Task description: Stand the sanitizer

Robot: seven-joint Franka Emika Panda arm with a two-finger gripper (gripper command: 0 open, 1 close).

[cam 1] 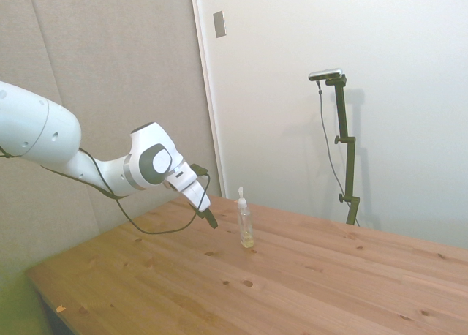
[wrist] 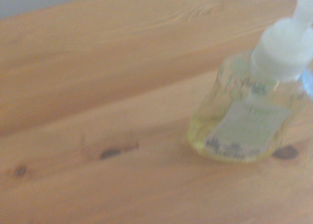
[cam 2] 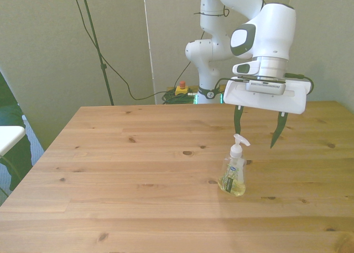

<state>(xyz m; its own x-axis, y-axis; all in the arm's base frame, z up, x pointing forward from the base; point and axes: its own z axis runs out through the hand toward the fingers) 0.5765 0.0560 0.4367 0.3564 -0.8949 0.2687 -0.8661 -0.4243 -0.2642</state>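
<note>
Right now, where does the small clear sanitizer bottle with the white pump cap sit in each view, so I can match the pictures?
Side view: the clear sanitizer bottle with yellowish liquid and a white pump cap stands upright mid-table, just right of the open gripper.
Front view: the bottle stands right of centre, below the gripper.
Wrist view: the bottle fills the right side, blurred.
Shared landmark: the dark knot in the wooden table beside its base.

The white arm [cam 1: 44, 134] is reaching out from its base, elbow bent and wrist [cam 2: 265, 40] angling downward. The tool [cam 2: 259, 132] is hanging in the air with its two dark fingers [cam 2: 238, 120] spread wide apart and pointing down, gripping nothing. A black cable is looping along the forearm to the wrist.
</note>
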